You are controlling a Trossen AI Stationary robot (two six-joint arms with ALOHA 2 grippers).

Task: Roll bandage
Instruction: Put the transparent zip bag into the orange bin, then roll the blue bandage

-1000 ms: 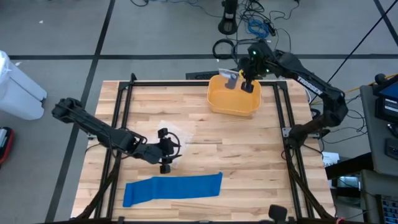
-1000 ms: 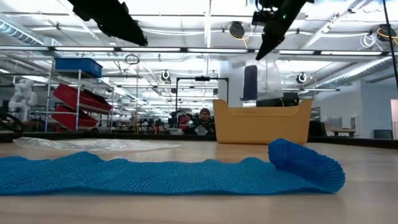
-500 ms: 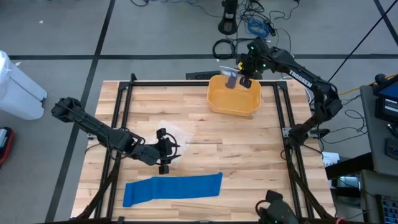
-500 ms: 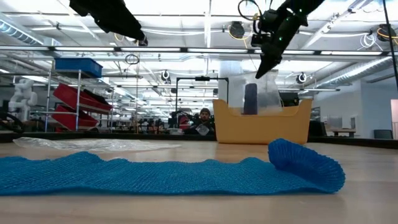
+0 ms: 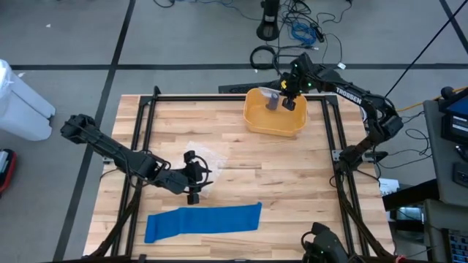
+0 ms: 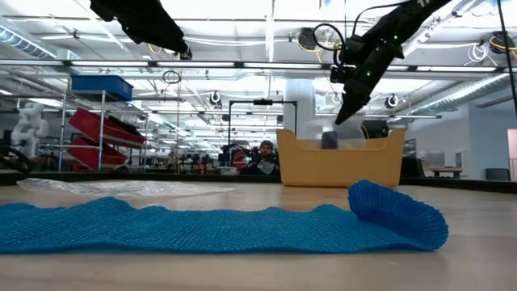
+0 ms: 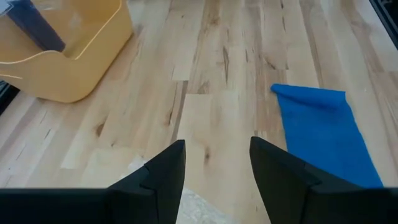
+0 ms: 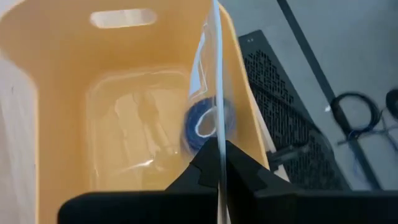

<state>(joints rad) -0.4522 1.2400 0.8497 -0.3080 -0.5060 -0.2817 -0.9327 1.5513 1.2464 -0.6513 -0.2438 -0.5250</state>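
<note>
A long blue bandage [image 5: 203, 221] lies spread flat near the table's near edge; its right end [image 6: 396, 214] is curled over. My left gripper [image 5: 194, 177] hangs open and empty above the table, just far of the bandage, which also shows in the left wrist view [image 7: 323, 134]. My right gripper [image 5: 287, 97] is shut on a clear plastic bag [image 8: 149, 124] with a dark blue bandage roll [image 8: 202, 124] inside. The bag hangs into a yellow bin [image 5: 274, 117] at the far right. My right gripper pinches the clear bag's upper edge [image 8: 217, 134] between its two fingers, coming from above and pointing down into the bin. The bag hangs below the fingers inside the bin, with the roll [image 6: 329, 140] at its lower part; whether it rests on the bin's floor is hidden.
A crumpled clear plastic wrapper [image 5: 203, 157] lies on the wood under and beside my left gripper. A black frame [image 5: 219, 97] runs around the table's edges. Bare wood lies between the bin and the flat bandage.
My right gripper has gone down over the yellow bin, still shut on the clear bag. The bag with the roll, which hung above the bin's rim, has sunk into the bin.
</note>
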